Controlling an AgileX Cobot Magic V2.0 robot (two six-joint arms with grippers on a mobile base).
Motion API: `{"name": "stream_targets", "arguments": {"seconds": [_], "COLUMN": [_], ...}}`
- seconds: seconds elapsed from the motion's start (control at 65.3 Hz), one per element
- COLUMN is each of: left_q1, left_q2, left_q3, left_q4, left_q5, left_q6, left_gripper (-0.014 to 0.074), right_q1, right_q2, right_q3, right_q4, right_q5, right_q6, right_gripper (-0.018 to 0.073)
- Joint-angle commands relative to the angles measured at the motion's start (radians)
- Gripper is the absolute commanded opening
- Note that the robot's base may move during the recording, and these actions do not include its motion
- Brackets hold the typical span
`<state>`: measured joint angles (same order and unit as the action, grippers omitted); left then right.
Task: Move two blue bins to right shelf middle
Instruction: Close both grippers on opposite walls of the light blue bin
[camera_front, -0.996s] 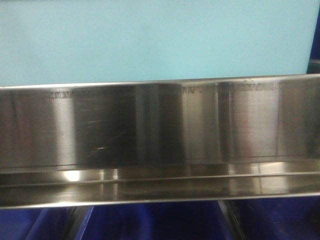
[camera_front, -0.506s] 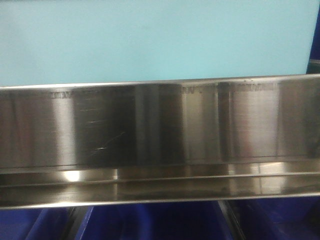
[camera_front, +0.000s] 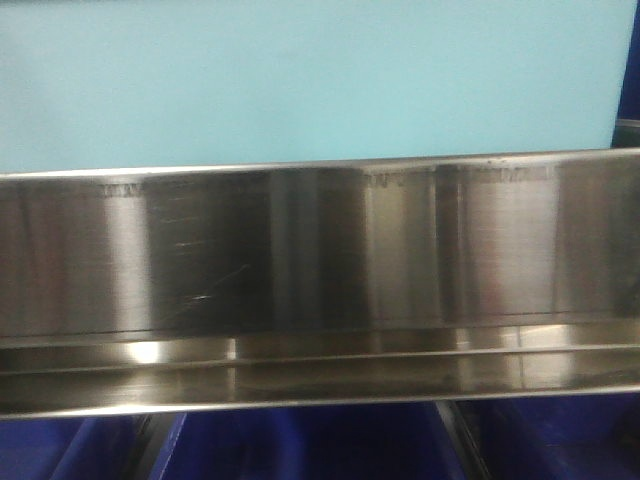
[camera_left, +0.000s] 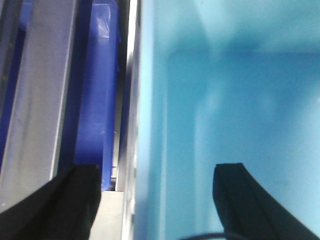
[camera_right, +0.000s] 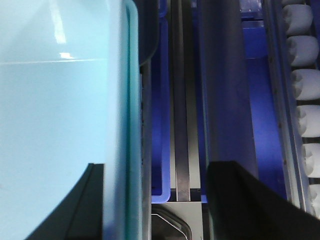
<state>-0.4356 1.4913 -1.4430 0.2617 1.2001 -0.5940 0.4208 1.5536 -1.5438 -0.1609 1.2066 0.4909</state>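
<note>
One pale blue bin fills the top of the front view, directly above the wide steel front rail of the right shelf middle; the rail hides the bin's base. In the left wrist view my left gripper is open and straddles the bin's left wall, with one finger outside and the other inside the bin. My right gripper is open too. It straddles the right wall, with one finger inside the bin and the other outside.
Dark blue bins sit on the level below the rail. A dark blue bin and a steel upright stand close by the left wall. Right of the bin are a steel post and a row of white items.
</note>
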Motion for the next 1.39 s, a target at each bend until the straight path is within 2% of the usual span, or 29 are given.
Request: {"name": "stream_targets", "arguments": {"seconds": [0.0,0.475,1.379], "left_q1": [-0.007,-0.007,-0.007], "left_q2": [-0.001,-0.001,-0.001], "left_q3": [0.02,0.035,0.033], "left_q4": [-0.03,-0.094,-0.101], "left_q5": [0.021,0.021,0.021], "left_q6": [-0.009,-0.009,-0.009], "left_gripper": [0.0382,0.0382,0.0382], "right_q1": [0.001,0.003,0.01], "right_q2": [0.001,-0.006,-0.039], "right_q3": [0.013,0.01,0.011], "right_q4": [0.009,0.035,0.035], "right_q5": [0.015,0.015,0.015], "right_q6": [0.0,0.0,0.0], "right_gripper": [0.0288,0.0288,0.0288]}}
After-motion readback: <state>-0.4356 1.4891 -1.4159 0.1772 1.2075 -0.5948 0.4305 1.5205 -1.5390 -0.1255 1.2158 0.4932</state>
